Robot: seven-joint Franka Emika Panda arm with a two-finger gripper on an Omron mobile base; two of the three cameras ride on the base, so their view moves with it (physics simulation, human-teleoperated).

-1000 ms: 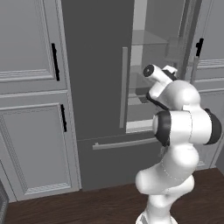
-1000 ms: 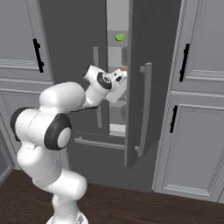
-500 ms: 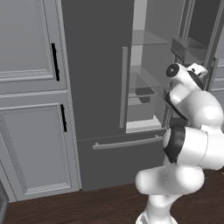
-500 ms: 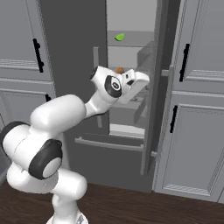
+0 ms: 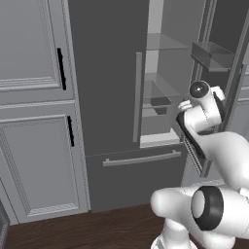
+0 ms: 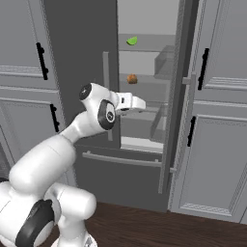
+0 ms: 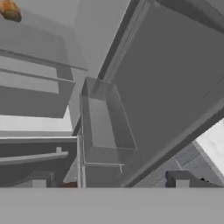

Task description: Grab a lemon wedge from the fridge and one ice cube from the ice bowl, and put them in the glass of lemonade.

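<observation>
The fridge (image 6: 77, 58) stands with its right door (image 6: 174, 96) swung wide open, and its left door (image 5: 104, 73) is shut. The lemon wedge (image 6: 131, 41), tiny and yellow-green, lies on an upper shelf. My gripper (image 6: 141, 102) is in front of the opening, well below the wedge and just under the orange-brown lump (image 6: 132, 78). In the hand view the gripper (image 7: 111, 181) is open with nothing between its fingertips (image 7: 181, 178). It faces a clear door bin (image 7: 105, 122), and the lump (image 7: 9, 11) sits at the top left. The ice bowl is out of view.
Light grey panelled cabinets (image 5: 34, 97) with black handles flank the fridge on the left, and more cabinets (image 6: 217, 120) on the right. Pale shelves (image 5: 163, 87) and a drawer handle (image 5: 141, 159) lie below the opening. Dark wood floor (image 6: 144, 226) runs in front.
The right fridge door has swung from partly open to wide open. My hand has moved right and down in front of the opening.
</observation>
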